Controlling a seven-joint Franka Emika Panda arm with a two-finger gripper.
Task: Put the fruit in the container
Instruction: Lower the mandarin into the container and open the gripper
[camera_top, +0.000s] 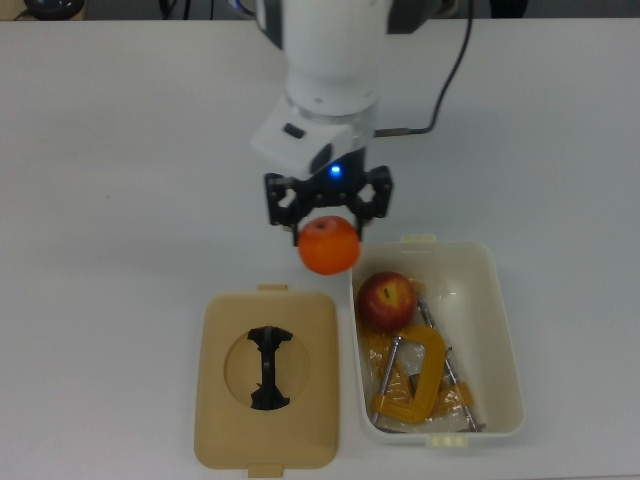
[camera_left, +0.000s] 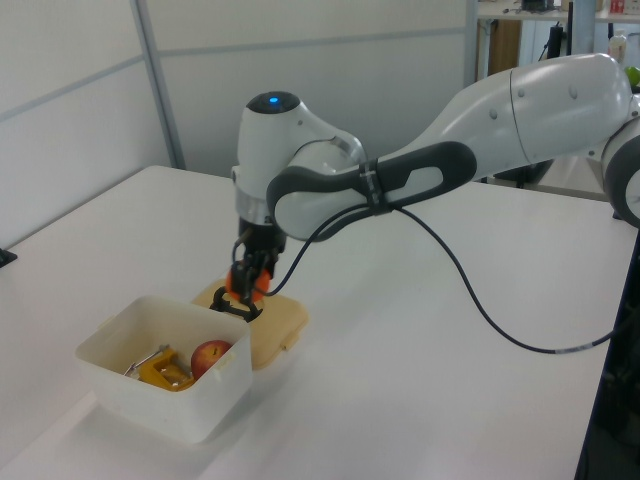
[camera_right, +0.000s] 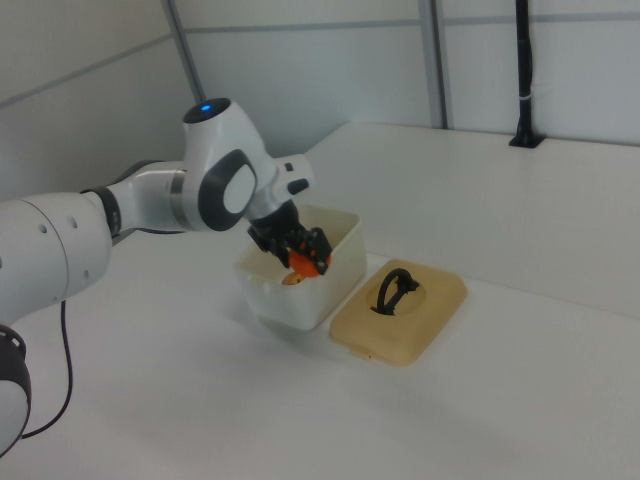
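Note:
My gripper (camera_top: 329, 226) (camera_left: 246, 288) (camera_right: 304, 256) is shut on the orange mandarin (camera_top: 329, 246) (camera_left: 247, 281) (camera_right: 303, 262) and holds it in the air. In the top view it hangs just off the upper left corner of the white tub (camera_top: 503, 330) (camera_left: 115, 330) (camera_right: 345, 232), between the tub and the tan lid. The dark red apple (camera_top: 386, 300) (camera_left: 210, 354) lies inside the tub at its end nearest the gripper.
Yellow-orange metal clamps (camera_top: 415, 385) (camera_left: 162, 370) lie in the tub beside the apple. The flat tan lid (camera_top: 305, 440) (camera_left: 285, 318) (camera_right: 432, 310) with a black handle (camera_top: 268, 368) (camera_right: 393, 288) sits on the table next to the tub. A black cable (camera_left: 470, 300) trails from the arm.

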